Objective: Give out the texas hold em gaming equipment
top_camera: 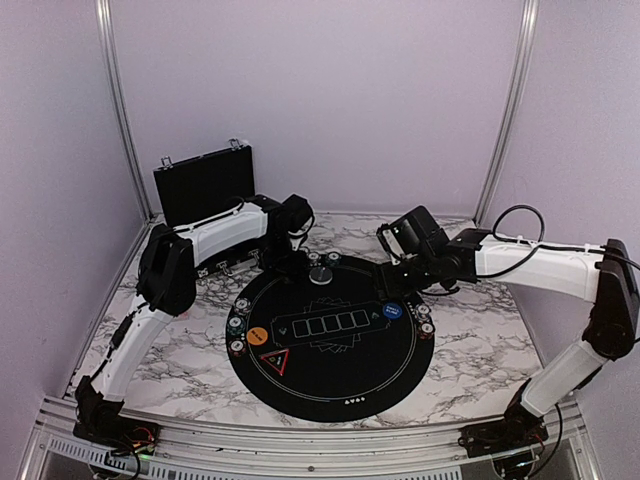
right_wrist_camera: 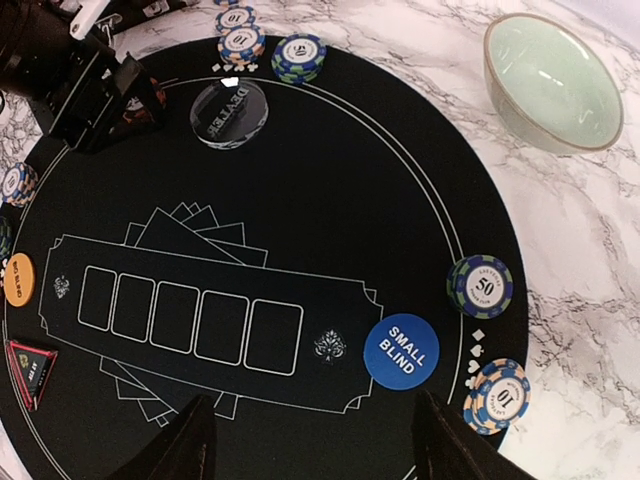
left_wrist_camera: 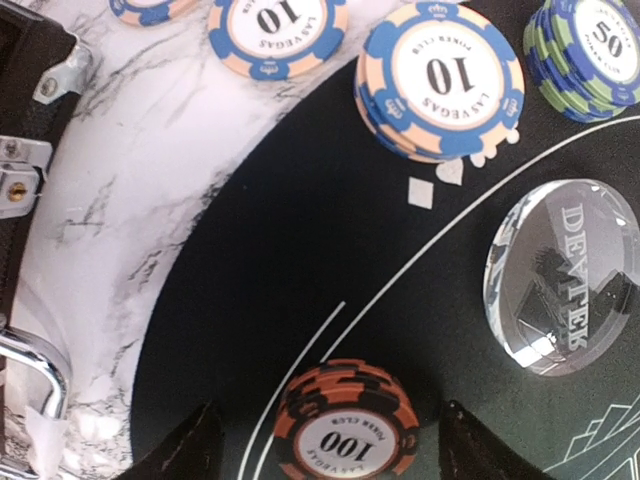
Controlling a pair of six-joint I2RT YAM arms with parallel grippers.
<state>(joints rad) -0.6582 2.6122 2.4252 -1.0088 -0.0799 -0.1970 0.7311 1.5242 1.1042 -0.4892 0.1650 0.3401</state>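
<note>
Beyond the mat (top_camera: 330,375), the black case (top_camera: 203,185) stands open, contents hidden. My left claw (left_wrist_camera: 330,412), unclenched, straddles the orange-black 100 chip stack (left_wrist_camera: 348,440) on the mat; right claw (right_wrist_camera: 312,400) released.

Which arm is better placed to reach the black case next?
Left: its open fingers flank the 100 chip stack, beside the black case; the right arm is across the mat.

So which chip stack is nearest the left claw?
The orange-and-black stack marked 100, sitting between the open fingers of the left claw. The blue-and-peach 10 stacks and the green-and-blue 50 stack lie farther off.
</note>
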